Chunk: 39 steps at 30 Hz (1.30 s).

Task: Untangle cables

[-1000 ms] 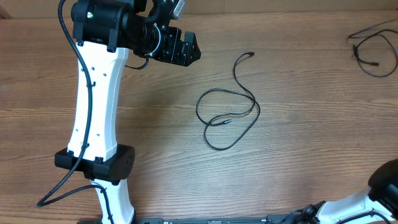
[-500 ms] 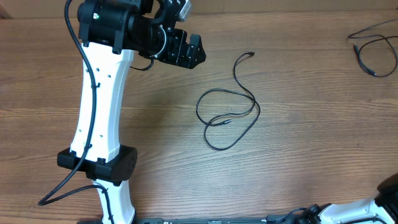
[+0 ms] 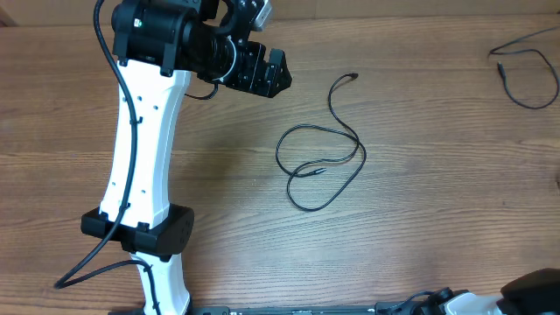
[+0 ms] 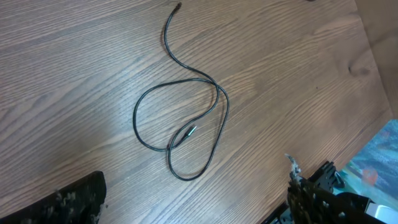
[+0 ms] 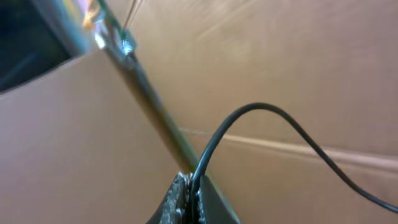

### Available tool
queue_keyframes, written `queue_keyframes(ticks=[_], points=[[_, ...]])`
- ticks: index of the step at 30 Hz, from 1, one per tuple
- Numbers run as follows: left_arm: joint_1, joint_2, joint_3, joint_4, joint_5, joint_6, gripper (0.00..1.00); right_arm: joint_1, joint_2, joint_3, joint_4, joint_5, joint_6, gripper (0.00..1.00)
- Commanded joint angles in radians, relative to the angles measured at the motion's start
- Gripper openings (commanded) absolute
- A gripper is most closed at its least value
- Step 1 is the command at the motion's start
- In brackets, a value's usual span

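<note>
Left gripper (image 3: pixel 269 73) hovers, fingers apart, near looped cable (image 3: pixel 315 170) mid-table. Right gripper (image 5: pixel 189 198) clamps second cable (image 5: pixel 258 106). We judge the untangling barely begun. Next: we lower the second cable back to the table.

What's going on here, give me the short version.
Two robot arms are working on cables on a wooden table. The left gripper hangs beside a looped cable that lies loose and crosses itself; the gripper touches nothing. The right gripper is outside the overhead view, and its wrist camera shows it pinched shut on a black cable. A second cable lies near the table's far edge. Whether that is the pinched one is unclear.
</note>
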<state>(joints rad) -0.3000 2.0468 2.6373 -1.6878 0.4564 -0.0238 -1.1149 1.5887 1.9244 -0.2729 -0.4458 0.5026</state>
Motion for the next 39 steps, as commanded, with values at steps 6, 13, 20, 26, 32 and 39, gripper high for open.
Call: queue_keyframes(ticks=[6, 13, 20, 26, 32, 39], points=[[-0.016, -0.007, 0.0, -0.002, 0.007, 0.01, 0.93, 0.008, 0.054, 0.001, 0.049, 0.014, -0.04, 0.04], [-0.016, -0.007, 0.0, -0.002, 0.007, 0.027, 0.93, 0.01, 0.059, 0.001, 0.056, 0.082, -0.164, 0.04], [-0.016, -0.007, 0.0, -0.002, 0.004, 0.04, 0.94, 0.043, 0.068, 0.001, 0.032, 0.079, -0.284, 0.04], [-0.015, -0.007, 0.0, -0.002, 0.003, 0.047, 0.93, 0.059, 0.186, -0.001, -0.148, 0.079, -0.406, 0.04], [-0.016, -0.007, 0.0, -0.002, 0.005, 0.047, 0.93, 0.089, 0.235, -0.001, -0.243, -0.039, -0.24, 0.04], [-0.016, -0.007, 0.0, -0.002, 0.006, 0.046, 0.93, 0.113, 0.262, -0.002, -0.296, -0.132, 0.154, 0.04]])
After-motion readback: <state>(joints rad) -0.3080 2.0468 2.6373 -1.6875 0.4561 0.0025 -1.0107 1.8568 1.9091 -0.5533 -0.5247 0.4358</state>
